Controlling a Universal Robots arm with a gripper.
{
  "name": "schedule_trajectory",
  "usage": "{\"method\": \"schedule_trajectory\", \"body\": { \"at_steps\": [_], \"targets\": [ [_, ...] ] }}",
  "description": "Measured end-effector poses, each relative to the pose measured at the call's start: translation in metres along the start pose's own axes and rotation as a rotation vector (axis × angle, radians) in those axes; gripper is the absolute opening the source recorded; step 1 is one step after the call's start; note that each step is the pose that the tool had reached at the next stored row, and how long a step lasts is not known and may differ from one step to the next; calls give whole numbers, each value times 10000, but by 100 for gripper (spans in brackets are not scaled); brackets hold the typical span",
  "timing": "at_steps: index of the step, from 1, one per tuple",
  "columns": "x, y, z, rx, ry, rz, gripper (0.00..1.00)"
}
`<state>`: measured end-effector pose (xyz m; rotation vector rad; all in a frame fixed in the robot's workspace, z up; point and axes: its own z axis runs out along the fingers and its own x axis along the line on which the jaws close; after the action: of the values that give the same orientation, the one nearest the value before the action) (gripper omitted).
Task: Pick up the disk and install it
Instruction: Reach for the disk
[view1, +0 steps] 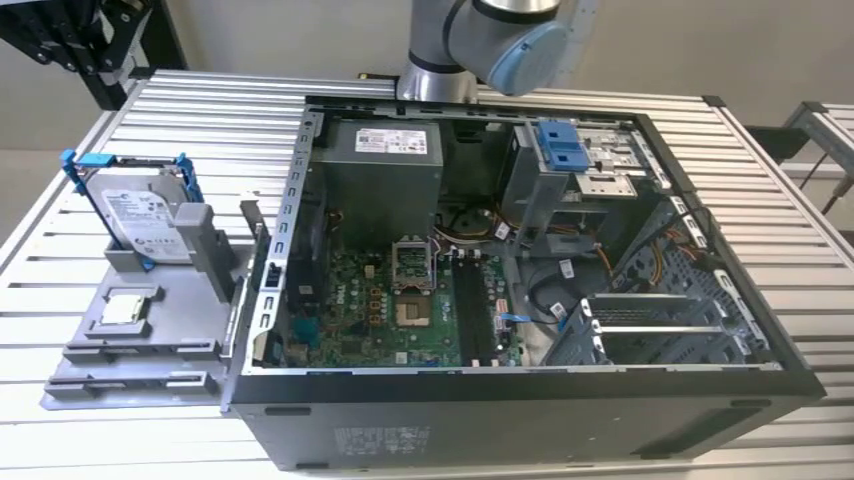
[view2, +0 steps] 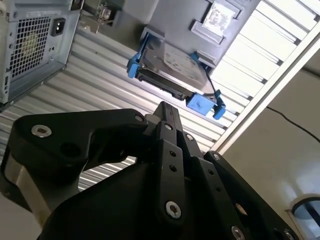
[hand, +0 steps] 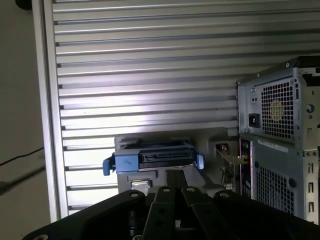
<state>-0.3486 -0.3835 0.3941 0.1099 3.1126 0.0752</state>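
The disk (view1: 140, 215) is a silver-grey drive with a white label in a thin blue frame. It stands on edge in a grey holder (view1: 147, 330) at the exterior view's left, beside the open computer case (view1: 534, 395). Both wrist views look past my gripper (view2: 166, 112) (hand: 175, 177) toward the disk (view2: 172, 65) (hand: 155, 159). The black fingers lie together with nothing between them. The gripper is well clear of the disk, with slatted table showing between them.
A small square silver chip (view1: 127, 308) lies on the holder's lower step. Inside the case a drive cage with blue latches (view1: 567, 148) sits at the far right. The arm's base (view1: 487, 40) rises behind the case. The case's rear panel (hand: 280, 145) stands close to the holder.
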Motion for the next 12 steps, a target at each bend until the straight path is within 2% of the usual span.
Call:
{"method": "schedule_trajectory", "body": {
  "at_steps": [3,7,12],
  "targets": [
    [73,6,5,9,27,-21,0],
    [141,10,14,32,170,-52,0],
    [263,6,25,30,184,-150,0]
  ]
}}
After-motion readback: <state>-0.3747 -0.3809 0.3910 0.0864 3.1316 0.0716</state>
